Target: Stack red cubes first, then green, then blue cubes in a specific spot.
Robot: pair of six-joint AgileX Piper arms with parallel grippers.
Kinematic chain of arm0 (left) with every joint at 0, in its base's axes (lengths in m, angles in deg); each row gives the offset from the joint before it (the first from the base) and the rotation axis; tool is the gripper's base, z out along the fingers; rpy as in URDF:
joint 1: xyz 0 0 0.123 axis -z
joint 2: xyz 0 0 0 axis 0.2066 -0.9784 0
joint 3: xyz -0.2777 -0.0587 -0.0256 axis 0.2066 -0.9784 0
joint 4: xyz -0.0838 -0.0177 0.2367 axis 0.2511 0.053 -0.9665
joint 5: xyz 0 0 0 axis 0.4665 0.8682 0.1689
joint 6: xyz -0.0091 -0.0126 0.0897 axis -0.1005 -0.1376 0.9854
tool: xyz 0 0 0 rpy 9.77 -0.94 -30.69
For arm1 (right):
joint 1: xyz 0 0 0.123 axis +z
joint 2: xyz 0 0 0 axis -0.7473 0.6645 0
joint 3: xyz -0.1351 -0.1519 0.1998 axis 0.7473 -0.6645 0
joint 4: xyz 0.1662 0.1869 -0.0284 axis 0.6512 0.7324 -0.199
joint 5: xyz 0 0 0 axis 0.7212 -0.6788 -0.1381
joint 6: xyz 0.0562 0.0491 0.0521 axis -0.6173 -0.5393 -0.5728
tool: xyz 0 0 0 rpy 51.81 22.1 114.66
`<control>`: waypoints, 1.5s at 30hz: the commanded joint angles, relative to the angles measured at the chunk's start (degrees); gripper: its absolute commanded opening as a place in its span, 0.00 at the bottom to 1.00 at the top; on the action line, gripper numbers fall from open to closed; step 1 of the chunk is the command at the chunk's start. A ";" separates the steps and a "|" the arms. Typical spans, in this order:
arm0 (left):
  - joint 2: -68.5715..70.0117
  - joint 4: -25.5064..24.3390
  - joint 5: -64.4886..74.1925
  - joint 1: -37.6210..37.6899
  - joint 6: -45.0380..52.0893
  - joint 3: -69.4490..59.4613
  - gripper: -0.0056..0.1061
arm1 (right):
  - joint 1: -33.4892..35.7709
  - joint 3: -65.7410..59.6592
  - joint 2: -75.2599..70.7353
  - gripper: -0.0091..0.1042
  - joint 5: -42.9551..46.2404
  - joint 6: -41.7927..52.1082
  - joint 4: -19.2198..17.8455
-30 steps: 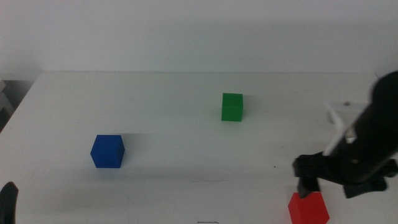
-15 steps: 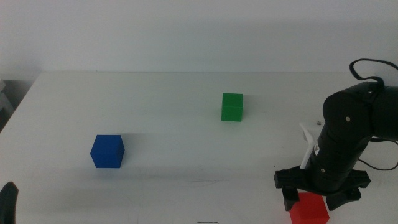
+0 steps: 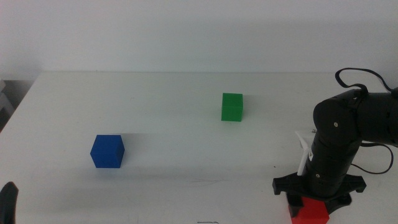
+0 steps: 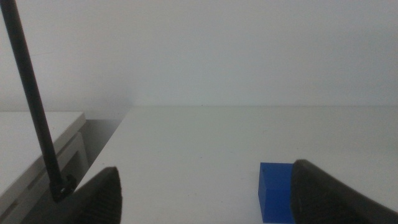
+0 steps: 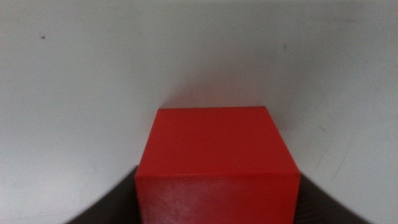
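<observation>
The red cube (image 3: 313, 213) sits on the white table at the front right. My right gripper (image 3: 311, 203) has come straight down over it. In the right wrist view the red cube (image 5: 214, 146) fills the gap between the two dark jaws, which stand open on either side of it. The green cube (image 3: 232, 106) sits alone at the middle back. The blue cube (image 3: 107, 151) sits alone at the left and also shows in the left wrist view (image 4: 277, 190). My left gripper (image 3: 7, 202) waits open and empty at the bottom left corner.
A white strip (image 3: 303, 149) sticks out from the right arm. The table's left edge (image 3: 15, 102) drops off to a dark area. A straight black rod shows in the left wrist view. A white wall stands behind the table.
My right arm has swung in and come down, so the gripper now covers the top of the red cube. The cubes and the left arm have not moved.
</observation>
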 commanded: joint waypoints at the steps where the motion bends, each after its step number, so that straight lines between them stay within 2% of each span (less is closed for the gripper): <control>1: 1.16 0.00 -4.76 0.41 -0.47 0.16 0.86 | 0.11 1.42 -2.11 0.38 -0.64 0.18 -0.98; 3: 1.16 0.00 -4.76 0.41 -0.47 0.16 0.86 | 0.11 1.54 -2.39 0.20 -0.81 0.25 -0.98; 5: 1.16 0.00 -4.76 0.41 -0.47 0.16 0.86 | 0.11 2.34 -2.89 0.07 -1.12 0.18 -0.98; 7: 1.16 0.00 -4.76 0.41 -0.47 0.16 0.86 | 0.36 4.95 -3.04 0.07 -2.85 -0.41 -0.64; 12: 1.16 0.00 -4.76 0.41 -0.47 0.16 0.86 | 1.97 16.32 -0.68 0.07 -9.28 -3.39 -2.90; 19: 1.16 0.00 -4.76 0.41 -0.47 0.16 0.86 | 6.17 35.86 11.21 0.07 -18.48 -4.68 -3.28; 26: 1.16 0.00 -4.76 0.41 -0.47 0.16 0.86 | 10.34 51.31 21.93 0.07 -19.02 -6.97 -2.72; 30: 1.16 0.00 -4.76 0.41 -0.47 0.16 0.86 | 11.48 53.33 24.65 0.07 -18.97 -7.67 -1.42; 40: 1.16 0.00 -4.76 0.41 -0.47 0.16 0.86 | 11.84 53.38 27.31 0.08 -18.68 -8.48 -0.98; 45: 1.16 0.00 -4.76 0.41 -0.47 0.16 0.86 | 11.84 53.38 27.45 0.15 -18.78 -8.72 -0.63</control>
